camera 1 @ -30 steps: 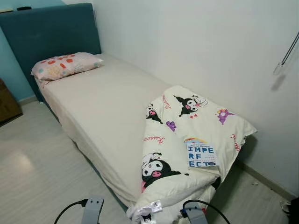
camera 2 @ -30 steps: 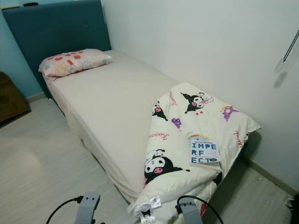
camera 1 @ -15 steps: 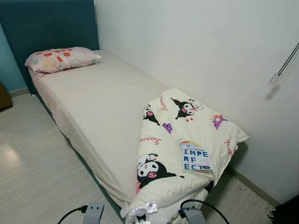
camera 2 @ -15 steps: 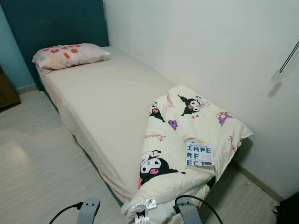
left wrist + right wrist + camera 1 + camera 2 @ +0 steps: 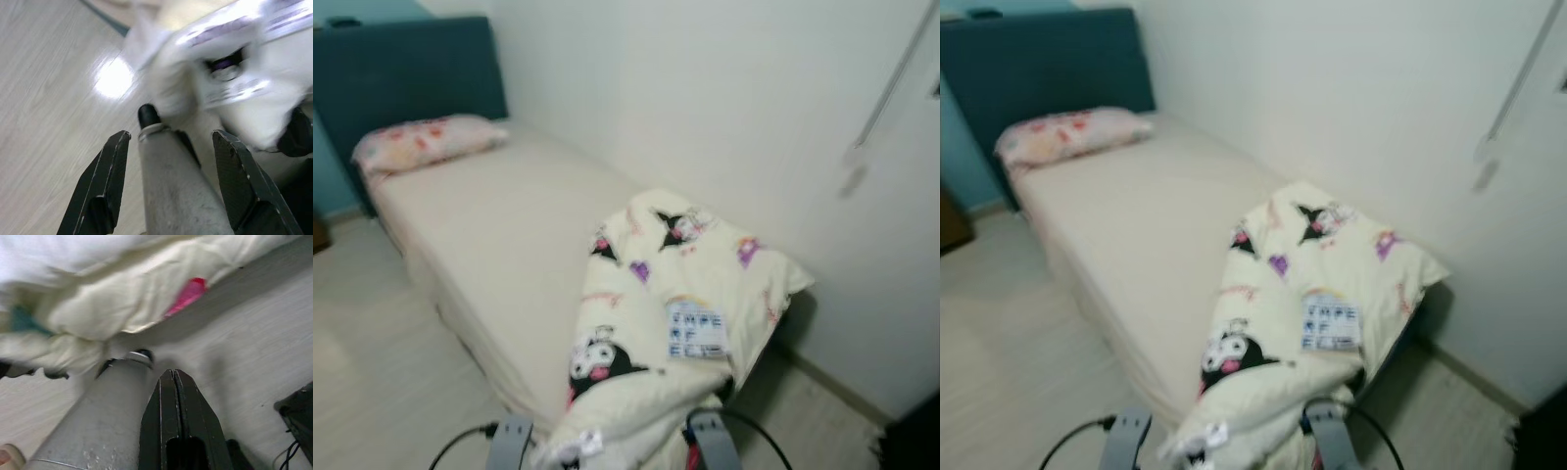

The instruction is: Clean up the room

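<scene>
We stood at the foot of a single bed [image 5: 499, 245], head camera blurred, with the room's clutter ahead of us: a cartoon-print blanket [image 5: 646, 294] bunched at the near end of the mattress, one corner spilling over the edge toward the floor [image 5: 372, 372], and a book [image 5: 697, 329] lying flat on top of it. A pillow [image 5: 421, 142] sat at the far end by the blue headboard [image 5: 406, 73]. Both arms hung low. The left gripper [image 5: 166, 147] had its fingers spread wide and held nothing; the right gripper [image 5: 173, 396] had its fingers pressed together, also empty. We judged this the approach step, probably aimed at the book. Next we needed to raise an arm, reach over the blanket and pinch the book's edge.
</scene>
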`<state>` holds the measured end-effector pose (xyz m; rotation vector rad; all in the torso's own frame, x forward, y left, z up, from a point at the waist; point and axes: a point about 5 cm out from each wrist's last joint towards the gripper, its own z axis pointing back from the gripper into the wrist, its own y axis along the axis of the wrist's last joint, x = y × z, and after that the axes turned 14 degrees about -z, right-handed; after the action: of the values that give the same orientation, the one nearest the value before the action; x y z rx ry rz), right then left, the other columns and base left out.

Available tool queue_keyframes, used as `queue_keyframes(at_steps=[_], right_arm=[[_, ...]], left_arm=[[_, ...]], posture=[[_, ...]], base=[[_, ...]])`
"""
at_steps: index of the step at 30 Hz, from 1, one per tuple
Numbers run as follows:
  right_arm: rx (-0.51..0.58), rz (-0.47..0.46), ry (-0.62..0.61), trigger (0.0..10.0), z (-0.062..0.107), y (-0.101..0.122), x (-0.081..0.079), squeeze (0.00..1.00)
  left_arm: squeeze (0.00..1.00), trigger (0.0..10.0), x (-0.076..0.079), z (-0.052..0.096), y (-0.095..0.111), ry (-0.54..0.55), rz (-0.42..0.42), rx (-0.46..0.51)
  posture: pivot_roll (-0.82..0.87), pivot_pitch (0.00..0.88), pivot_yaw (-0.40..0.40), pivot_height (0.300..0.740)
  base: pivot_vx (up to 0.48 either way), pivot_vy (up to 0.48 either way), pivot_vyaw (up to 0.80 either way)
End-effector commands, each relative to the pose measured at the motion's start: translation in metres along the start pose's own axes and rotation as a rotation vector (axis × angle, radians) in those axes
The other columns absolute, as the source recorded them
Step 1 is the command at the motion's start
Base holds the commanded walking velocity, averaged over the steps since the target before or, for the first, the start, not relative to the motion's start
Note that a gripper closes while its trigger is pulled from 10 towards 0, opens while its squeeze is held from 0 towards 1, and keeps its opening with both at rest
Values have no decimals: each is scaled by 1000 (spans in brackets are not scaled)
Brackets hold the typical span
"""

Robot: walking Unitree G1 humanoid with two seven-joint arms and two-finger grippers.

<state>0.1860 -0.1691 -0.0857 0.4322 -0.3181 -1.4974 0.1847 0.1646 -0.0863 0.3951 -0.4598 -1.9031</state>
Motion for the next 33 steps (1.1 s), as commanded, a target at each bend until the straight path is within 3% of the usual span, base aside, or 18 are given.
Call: queue_keyframes(at_steps=[1, 11, 33], right_arm=[[-2, -18, -18, 10000, 1, -1, 6, 0], [18, -33, 18, 10000, 1, 1, 3, 0], [13, 25, 69, 10000, 1, -6, -5, 0]], left_arm=[[0, 10000, 3, 0, 0, -13, -22, -7], [0, 10000, 3, -1, 1, -17, -35, -6], [0, 10000, 6, 0, -7, -28, -32, -34]], posture=[[-79, 0, -16, 721], [-83, 0, -2, 721], [-101, 0, 14, 721]], base=[[0, -435, 0], [0, -437, 0], [0, 0, 751]])
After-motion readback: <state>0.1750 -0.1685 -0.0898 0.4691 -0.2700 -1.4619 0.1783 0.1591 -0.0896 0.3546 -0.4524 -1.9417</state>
